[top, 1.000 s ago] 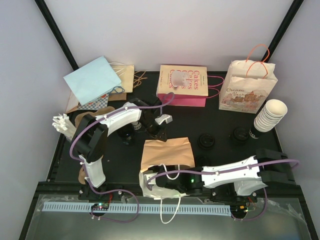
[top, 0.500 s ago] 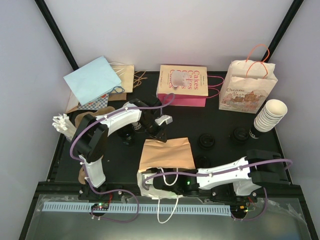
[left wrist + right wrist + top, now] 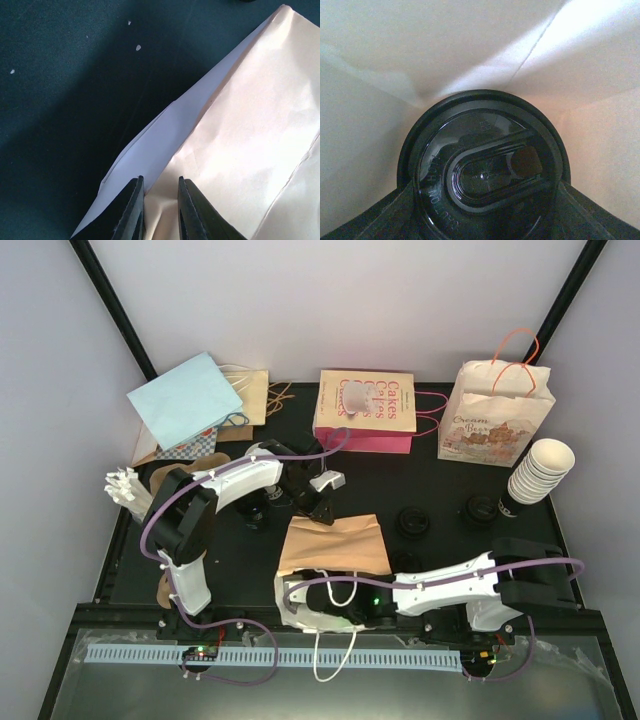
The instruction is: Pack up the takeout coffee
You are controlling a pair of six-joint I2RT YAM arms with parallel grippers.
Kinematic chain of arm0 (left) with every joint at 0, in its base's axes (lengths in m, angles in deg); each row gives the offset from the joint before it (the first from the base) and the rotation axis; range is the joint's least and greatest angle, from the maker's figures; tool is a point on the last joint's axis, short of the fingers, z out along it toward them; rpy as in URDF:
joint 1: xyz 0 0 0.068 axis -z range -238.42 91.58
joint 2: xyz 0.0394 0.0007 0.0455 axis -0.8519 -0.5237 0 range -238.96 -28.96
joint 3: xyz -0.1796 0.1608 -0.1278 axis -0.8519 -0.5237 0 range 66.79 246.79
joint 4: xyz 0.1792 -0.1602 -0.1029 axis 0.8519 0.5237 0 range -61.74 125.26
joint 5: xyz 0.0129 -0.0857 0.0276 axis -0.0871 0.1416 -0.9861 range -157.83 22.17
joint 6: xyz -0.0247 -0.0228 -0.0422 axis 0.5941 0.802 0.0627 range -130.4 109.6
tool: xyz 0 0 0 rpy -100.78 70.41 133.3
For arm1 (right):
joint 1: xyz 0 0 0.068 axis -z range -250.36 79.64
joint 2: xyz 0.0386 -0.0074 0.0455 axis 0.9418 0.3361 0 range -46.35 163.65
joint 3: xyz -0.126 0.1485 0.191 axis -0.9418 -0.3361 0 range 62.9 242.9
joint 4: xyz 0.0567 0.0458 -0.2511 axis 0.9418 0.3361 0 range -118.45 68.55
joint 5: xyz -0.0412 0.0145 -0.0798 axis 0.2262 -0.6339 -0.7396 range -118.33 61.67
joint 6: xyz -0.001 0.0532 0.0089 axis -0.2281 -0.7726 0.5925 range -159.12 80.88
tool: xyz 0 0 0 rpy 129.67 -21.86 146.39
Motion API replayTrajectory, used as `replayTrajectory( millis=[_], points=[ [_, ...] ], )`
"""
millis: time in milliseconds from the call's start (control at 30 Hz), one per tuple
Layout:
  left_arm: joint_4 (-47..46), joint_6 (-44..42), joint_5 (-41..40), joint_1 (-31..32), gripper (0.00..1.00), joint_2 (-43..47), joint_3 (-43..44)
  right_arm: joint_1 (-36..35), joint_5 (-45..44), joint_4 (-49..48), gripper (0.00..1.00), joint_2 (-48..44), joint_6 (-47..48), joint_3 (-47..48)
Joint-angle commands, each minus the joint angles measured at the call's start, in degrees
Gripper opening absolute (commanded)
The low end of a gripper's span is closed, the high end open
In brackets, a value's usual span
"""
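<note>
Claw (image 3: 160, 210) pinches bag (image 3: 240, 140) (kraft) edge.

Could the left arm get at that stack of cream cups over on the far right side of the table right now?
Probably not. The left gripper is pinching the edge of the brown paper bag mid-table, so it is busy. The cup stack stands at the far right edge, beyond the right arm, which looks a long stretch.

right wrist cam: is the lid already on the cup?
Yes. The round black lid sits closed over the cup's top between the right gripper's fingers, with pale paper bag walls around it.
</note>
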Motion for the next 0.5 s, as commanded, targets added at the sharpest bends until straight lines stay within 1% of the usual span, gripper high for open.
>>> replayTrajectory(
  millis=[0,133,467],
  points=[
    [6.76,-0.63,6.16,1.67,0.2,-0.74,-1.79,4.26,4.95,9.42,0.51,3.47,-2.73,-6.43],
    [6.76,-0.69,6.33,1.67,0.2,-0.81,-1.84,4.72,5.08,9.92,0.5,3.55,-2.57,-7.81],
    [6.8,-0.58,6.42,1.67,0.2,-0.72,-1.72,5.78,5.19,13.0,0.49,3.02,-5.75,-8.25]
  ],
)
